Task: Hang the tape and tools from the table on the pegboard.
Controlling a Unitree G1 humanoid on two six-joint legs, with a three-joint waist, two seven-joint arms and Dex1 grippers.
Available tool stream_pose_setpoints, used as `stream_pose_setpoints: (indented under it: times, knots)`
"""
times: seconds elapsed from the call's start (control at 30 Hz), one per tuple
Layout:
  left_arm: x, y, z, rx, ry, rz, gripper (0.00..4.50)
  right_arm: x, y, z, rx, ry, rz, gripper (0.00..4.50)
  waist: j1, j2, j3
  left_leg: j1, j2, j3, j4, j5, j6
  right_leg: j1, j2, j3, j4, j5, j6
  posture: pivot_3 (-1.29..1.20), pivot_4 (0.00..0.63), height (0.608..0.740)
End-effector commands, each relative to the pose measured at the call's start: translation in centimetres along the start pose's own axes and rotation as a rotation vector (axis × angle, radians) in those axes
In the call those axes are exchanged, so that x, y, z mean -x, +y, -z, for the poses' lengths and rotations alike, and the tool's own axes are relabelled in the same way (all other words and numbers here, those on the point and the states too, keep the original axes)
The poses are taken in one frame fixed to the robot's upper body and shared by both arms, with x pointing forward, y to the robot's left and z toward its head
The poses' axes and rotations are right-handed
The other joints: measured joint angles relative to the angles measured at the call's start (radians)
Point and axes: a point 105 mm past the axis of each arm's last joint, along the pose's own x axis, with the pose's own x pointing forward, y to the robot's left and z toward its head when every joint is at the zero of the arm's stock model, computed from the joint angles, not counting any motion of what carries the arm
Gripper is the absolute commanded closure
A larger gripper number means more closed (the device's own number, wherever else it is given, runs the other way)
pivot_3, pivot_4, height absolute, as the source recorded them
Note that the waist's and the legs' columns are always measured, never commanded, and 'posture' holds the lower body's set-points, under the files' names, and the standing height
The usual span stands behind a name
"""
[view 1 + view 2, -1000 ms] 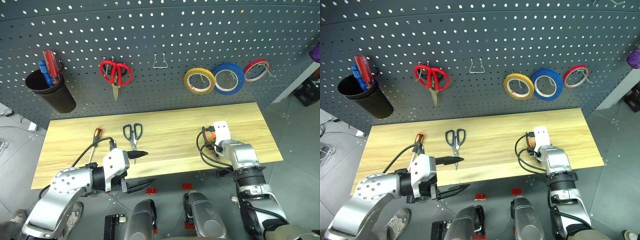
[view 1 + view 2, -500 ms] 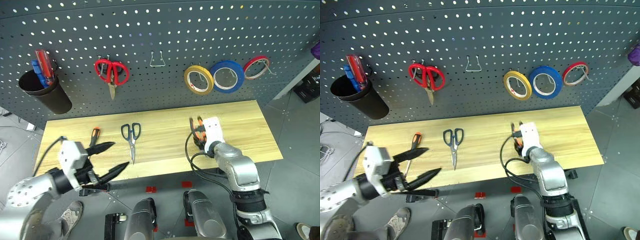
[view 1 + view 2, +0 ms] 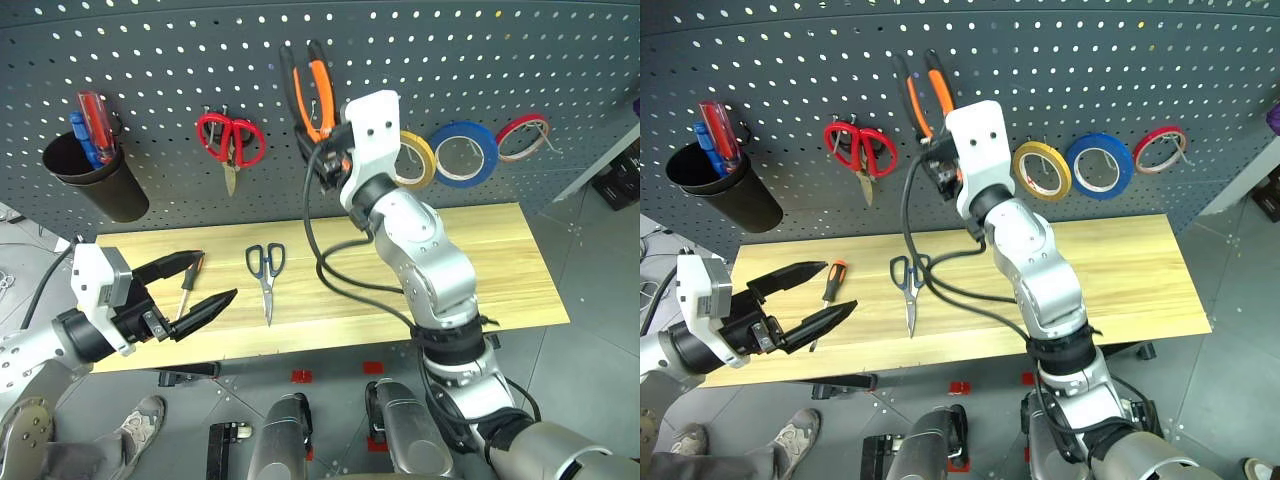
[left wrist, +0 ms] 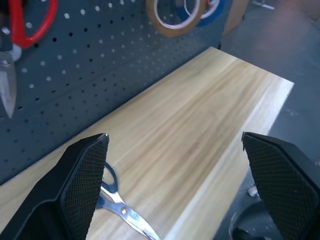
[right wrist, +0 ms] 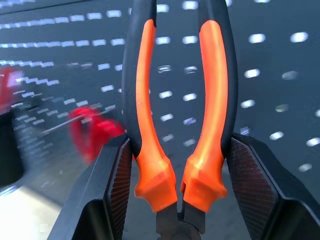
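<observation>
Right wrist view shows it plainest: the right claw (image 5: pixel 176 200) is pinching the pliers (image 5: pixel 175 110) low on their orange-black handles, which stand upward in front of the pegboard (image 5: pixel 280 75). A second ago that arm was down at the worktop (image 3: pixel 480 260) with the pliers; now it has swung up and across, so the handles sit high against the board beside the wire hook in the middle, which they partly cover in the head views. I'd judge the pliers are about to be hung, though they are not yet on any hook as far as I can see. The left claw (image 3: pixel 195 285) has pulled back toward the left end of the worktop and hangs there spread wide and empty, near the orange-black screwdriver (image 3: pixel 187 287). That screwdriver and the dark-handled scissors (image 3: pixel 266 275) lie flat on the wood, untouched, so two tools remain after this one. The yellow tape (image 3: pixel 1038 170) already hangs on the board, next to the blue roll (image 3: pixel 1099 165) and the thin red roll (image 3: pixel 1162 148).
</observation>
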Motion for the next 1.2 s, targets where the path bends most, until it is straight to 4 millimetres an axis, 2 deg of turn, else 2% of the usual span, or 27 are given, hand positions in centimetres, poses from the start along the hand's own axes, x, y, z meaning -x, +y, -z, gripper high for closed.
stream_pose_setpoints:
  times: [0.03,0.17,0.27,0.4,0.47,0.7,1.1,1.2]
  knots:
    - [-0.5,-0.8,-1.0,-0.024,-0.026,0.031,0.00,-1.4,1.7,-4.2,-0.034,-0.191,-0.021,1.98,-0.001,0.000,0.000,-0.001,0.000,0.000,0.000,0.000,0.000,-0.001,0.000,0.000,0.000,0.000,0.000,-0.17,0.303,0.740]
    - [-1.4,-1.3,-1.0,-0.015,-0.045,0.047,0.00,-3.2,1.5,-5.5,0.010,-0.268,0.006,1.98,-0.006,-0.001,0.001,-0.001,0.000,0.001,0.000,0.000,0.000,-0.001,0.000,0.000,0.000,0.000,-0.001,-0.16,0.303,0.740]
    - [-1.7,-1.4,-1.3,-0.008,-0.062,0.054,0.00,-3.8,1.6,-6.9,0.018,-0.324,0.018,1.98,-0.006,-0.001,0.001,-0.001,0.001,0.001,-0.001,0.000,0.000,-0.002,0.000,0.000,0.000,0.000,-0.001,-0.16,0.304,0.740]
    - [-2.0,-1.4,-1.4,-0.008,-0.066,0.059,0.00,-4.1,2.1,-7.7,0.024,-0.377,0.028,1.98,-0.004,-0.001,0.001,-0.002,0.001,0.001,0.000,0.000,0.000,-0.002,0.000,0.000,0.000,0.000,-0.001,-0.16,0.303,0.740]
    - [-2.1,-1.3,-1.5,-0.008,-0.068,0.063,0.00,-4.3,2.2,-7.5,0.034,-0.388,0.038,1.98,-0.004,-0.001,0.001,-0.002,0.001,0.001,0.000,0.000,0.000,-0.002,-0.001,0.000,0.000,0.000,-0.001,-0.16,0.302,0.740]
    - [-2.5,-1.2,-1.6,-0.013,-0.070,0.072,0.00,-4.5,2.5,-4.6,0.148,-0.417,0.058,1.98,-0.005,-0.001,0.001,-0.002,0.001,0.001,0.000,0.000,0.000,-0.002,-0.001,0.000,0.001,0.000,-0.001,-0.15,0.305,0.740]
    - [-2.7,-1.2,-1.8,-0.017,-0.080,0.065,0.00,-5.2,2.1,-4.0,0.181,-0.434,0.090,1.98,0.001,-0.002,0.002,-0.002,0.001,0.001,0.000,0.001,-0.001,-0.002,-0.001,0.000,0.001,0.000,-0.001,-0.12,0.310,0.740]
    - [-2.7,-1.3,-1.7,-0.017,-0.079,0.063,0.00,-5.2,2.2,-3.2,0.191,-0.418,0.082,1.98,0.001,-0.002,0.002,-0.002,0.001,0.001,0.000,0.001,-0.001,-0.002,-0.001,0.000,0.001,0.000,-0.001,-0.12,0.310,0.740]
